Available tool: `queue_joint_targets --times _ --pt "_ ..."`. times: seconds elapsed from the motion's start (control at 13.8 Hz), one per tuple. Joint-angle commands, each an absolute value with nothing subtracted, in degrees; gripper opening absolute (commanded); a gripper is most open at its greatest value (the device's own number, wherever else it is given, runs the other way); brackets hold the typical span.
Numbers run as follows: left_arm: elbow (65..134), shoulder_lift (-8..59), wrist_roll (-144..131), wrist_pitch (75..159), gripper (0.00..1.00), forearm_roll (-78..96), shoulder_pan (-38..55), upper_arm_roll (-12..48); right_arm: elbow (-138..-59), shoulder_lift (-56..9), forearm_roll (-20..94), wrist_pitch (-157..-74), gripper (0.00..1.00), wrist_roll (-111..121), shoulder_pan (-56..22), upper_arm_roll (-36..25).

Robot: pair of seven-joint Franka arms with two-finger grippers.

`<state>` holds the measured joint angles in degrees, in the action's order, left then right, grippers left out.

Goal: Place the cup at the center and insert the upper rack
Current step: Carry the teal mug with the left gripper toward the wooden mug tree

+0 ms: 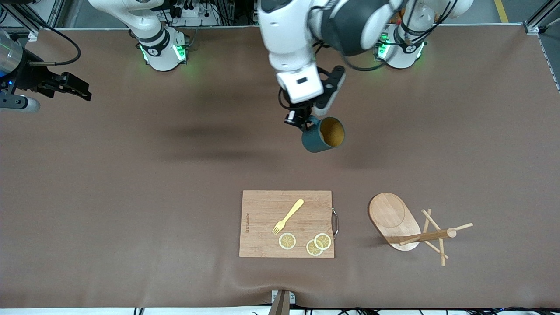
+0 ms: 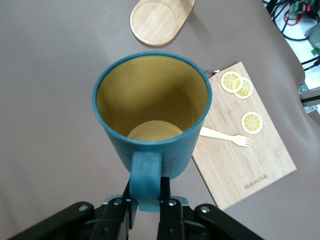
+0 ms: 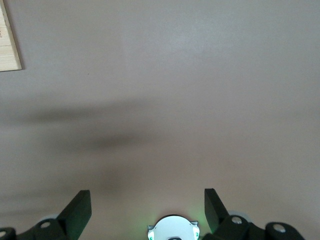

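Near edge: cutting board (image 1: 267, 236) with fork (image 1: 288, 216) and lemon slices (image 1: 313, 243); mug tree (image 1: 409, 227) beside it toward the left arm's end, standing upright on the table (image 1: 131, 197). Left end effector (image 1: 301, 122) pinches the handle of the cup (image 1: 323, 134), airborne over bare mid-table. Lower it level, release only once seated. Plenty of room all round. Right end effector (image 1: 72, 86), spread wide and empty, waits at the right arm's end.
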<state>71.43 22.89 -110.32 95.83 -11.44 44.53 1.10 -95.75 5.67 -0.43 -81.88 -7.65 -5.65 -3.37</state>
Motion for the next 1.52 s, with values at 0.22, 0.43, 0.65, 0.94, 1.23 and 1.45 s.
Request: queue_joint_targets --times 0.22,0.43,0.65,0.94,1.23,1.45 --pt "73.7 15.7 -101.7 96.8 0.00 3.7 34.3 1.3 -96.2 6.1 -1.3 -82.4 1.00 -9.8 -7.1 -3.3" --pt "73.8 13.5 -97.8 96.4 0.00 6.9 31.6 1.1 -96.2 6.1 -1.3 -82.4 1.00 -10.0 -7.5 -3.3" --pt "73.8 13.0 -94.6 96.2 0.00 10.3 28.1 1.2 -96.2 6.1 -1.3 -82.4 1.00 -10.0 -7.5 -3.3" --pt "73.8 12.8 -90.0 96.2 0.00 19.8 21.2 1.2 -96.1 6.2 -1.1 -82.3 1.00 -10.0 -7.4 -3.3" --pt "73.8 12.9 -85.5 96.2 0.00 31.0 12.6 1.1 -96.2 6.1 -1.0 -82.4 1.00 -9.9 -7.5 -3.3" --pt "73.9 13.6 -82.5 96.2 0.00 40.1 6.9 1.1 -96.2 6.2 -1.0 -82.8 1.00 -9.9 -7.4 -3.3"
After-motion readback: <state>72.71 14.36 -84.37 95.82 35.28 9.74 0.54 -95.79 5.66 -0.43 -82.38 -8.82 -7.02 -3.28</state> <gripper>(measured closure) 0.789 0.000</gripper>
